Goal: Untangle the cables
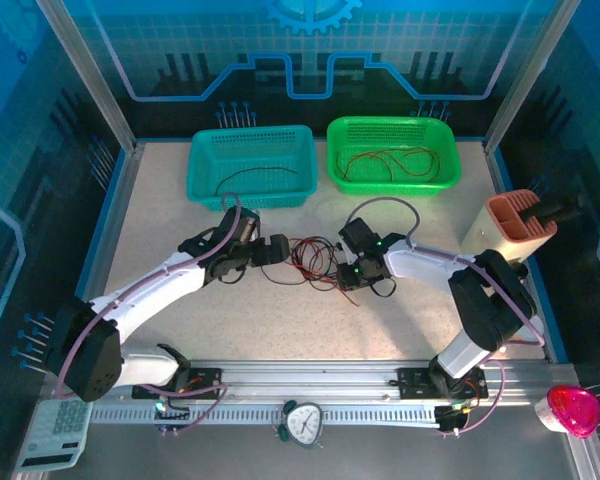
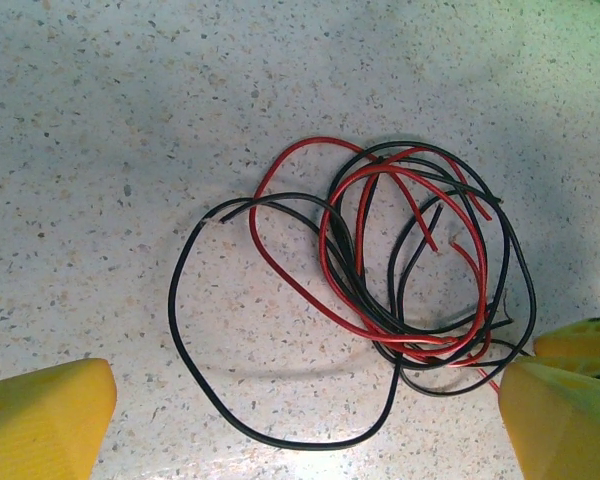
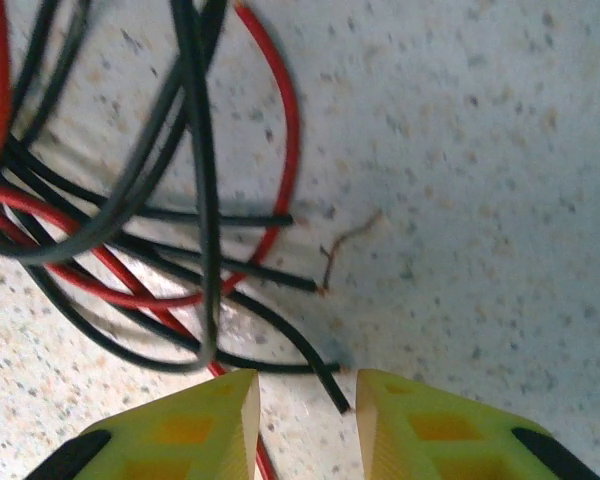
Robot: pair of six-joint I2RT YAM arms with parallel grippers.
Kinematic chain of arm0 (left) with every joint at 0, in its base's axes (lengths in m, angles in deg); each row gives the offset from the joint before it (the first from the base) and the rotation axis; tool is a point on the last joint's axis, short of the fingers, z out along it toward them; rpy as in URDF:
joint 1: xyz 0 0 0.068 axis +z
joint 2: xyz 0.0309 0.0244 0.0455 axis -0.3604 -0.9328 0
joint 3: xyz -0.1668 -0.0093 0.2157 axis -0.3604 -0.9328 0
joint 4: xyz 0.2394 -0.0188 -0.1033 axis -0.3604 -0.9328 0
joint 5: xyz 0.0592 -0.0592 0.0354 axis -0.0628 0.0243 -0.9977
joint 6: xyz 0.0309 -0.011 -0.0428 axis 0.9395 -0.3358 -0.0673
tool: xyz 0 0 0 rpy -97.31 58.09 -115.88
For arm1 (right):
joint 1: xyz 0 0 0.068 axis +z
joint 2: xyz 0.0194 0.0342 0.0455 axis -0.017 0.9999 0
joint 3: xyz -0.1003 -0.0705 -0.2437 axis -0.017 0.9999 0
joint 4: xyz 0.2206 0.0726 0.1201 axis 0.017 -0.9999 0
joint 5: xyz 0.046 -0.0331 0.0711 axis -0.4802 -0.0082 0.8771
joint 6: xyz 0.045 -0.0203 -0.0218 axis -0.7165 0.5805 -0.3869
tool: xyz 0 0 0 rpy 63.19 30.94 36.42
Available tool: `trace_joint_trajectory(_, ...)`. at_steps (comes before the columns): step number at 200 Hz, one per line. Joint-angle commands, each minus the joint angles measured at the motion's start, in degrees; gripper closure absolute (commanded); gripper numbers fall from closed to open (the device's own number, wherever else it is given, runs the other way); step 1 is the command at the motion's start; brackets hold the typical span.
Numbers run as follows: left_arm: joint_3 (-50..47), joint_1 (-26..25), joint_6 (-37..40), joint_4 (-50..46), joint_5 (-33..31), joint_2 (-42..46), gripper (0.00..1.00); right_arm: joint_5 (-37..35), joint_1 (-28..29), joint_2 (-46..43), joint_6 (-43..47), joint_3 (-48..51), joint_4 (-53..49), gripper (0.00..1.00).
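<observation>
Several cables [image 1: 310, 262] tangled | L end effector [image 2: 308, 385] released | R end effector [image 3: 307, 420] ajar, empty | teal basket [image 1: 252, 132] behind

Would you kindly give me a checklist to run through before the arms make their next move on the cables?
1. Left end effector wide open and empty: ok.
2. Right end effector jaws narrowly apart, gripping nothing: ok.
3. Cables separated: not ok; red and black lie in one tangle on the table.
4. Loose black end lies near the right end effector: ok.
5. Which strand frees first: cannot tell.
</observation>
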Motion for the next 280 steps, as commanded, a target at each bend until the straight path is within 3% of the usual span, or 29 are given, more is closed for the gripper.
trace_joint_trajectory(1, 1.70, -0.41, -0.55, 0.53, 1.08, 0.87, 0.01, -0.26, 0.82, 1.69, 0.90, -2.14, 1.04, 0.67)
trace_joint_trajectory(63, 1.65, -0.41, -0.64, 0.42, 0.74, 1.53, 0.01, 1.40, 0.90, 4.52, 1.17, -2.14, 1.72, 0.70)
trace_joint_trajectory(146, 1.33, -0.41, -0.83, 0.92, 0.89, 1.75, 0.01, 1.25, 0.89, -1.43, 1.25, 0.79, 0.54, 0.69)
trace_joint_trajectory(240, 1.07, -0.41, -1.03, 0.33, 0.60, 3.19, 0.01, 0.48, -0.10, 4.84, 0.89, 3.01, 3.81, 0.72)
trace_joint_trajectory(253, 1.10, -0.41, -0.99, 0.34, 0.61, 3.37, 0.01, 0.60, -0.13, 5.41, 0.89, 3.21, 3.92, 0.76)
trace_joint_trajectory(280, 1.14, -0.41, -1.01, 0.34, 0.45, 3.54, 0.01, 1.07, -0.18, 4.39, 0.81, 3.20, 3.79, 0.99)
